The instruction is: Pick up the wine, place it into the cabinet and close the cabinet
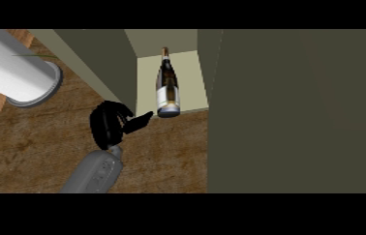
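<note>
The wine bottle [168, 86] stands upright on the pale shelf inside the olive cabinet [172, 40], white label facing me, its base near the shelf's front edge. My left hand [109, 125] hovers over the wooden counter just left of the cabinet opening. Its fingers are loosely bent and its thumb points toward the bottle's base with a small gap between them. It holds nothing. The cabinet door [286, 113] stands swung open, filling the right side of the view. My right hand does not show.
A large white cylinder [25, 77] with a grey rim lies at the left on the wooden counter [43, 147]. The cabinet's left wall [100, 65] slants between that cylinder and the shelf.
</note>
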`<state>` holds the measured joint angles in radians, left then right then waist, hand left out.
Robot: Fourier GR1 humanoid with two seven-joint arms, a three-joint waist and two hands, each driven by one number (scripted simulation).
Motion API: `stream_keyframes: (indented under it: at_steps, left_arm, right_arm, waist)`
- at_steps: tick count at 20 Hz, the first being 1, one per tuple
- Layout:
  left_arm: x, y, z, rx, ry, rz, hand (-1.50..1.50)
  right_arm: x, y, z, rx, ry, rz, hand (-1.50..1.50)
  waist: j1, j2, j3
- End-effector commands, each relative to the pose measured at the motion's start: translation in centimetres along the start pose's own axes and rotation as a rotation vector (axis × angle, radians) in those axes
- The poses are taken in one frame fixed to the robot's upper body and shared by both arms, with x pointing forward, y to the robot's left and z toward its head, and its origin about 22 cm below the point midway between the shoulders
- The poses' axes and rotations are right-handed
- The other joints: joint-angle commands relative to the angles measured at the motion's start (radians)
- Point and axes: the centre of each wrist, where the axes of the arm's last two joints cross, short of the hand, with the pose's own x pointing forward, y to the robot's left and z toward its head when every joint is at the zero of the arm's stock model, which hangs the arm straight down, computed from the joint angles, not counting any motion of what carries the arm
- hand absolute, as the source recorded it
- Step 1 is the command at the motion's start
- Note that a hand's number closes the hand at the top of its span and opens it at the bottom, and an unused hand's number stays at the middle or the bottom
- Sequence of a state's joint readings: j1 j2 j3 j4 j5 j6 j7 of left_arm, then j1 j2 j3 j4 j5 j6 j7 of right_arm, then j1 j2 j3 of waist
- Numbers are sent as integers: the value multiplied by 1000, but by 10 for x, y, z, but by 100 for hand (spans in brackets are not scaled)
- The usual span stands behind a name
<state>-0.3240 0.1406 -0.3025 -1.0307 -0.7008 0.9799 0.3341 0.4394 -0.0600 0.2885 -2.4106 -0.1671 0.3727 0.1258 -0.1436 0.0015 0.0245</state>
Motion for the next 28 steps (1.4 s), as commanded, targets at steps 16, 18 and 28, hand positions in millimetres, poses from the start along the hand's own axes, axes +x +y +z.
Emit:
stream_keyframes:
  at_steps: [16,18,28]
  left_arm:
    - [125,-8,-12,-91,-67,374,-150]
    - [129,-5,-13,-80,-68,412,-150]
    - [139,8,1,-139,-73,576,-150]
  right_arm:
    - [12,4,5,-13,1,-31,-150]
    - [7,2,2,-11,0,-30,-150]
    - [11,3,3,-33,0,-14,-150]
  waist:
    - [3,12,-31]
    - [23,13,-30]
    - [42,3,-32]
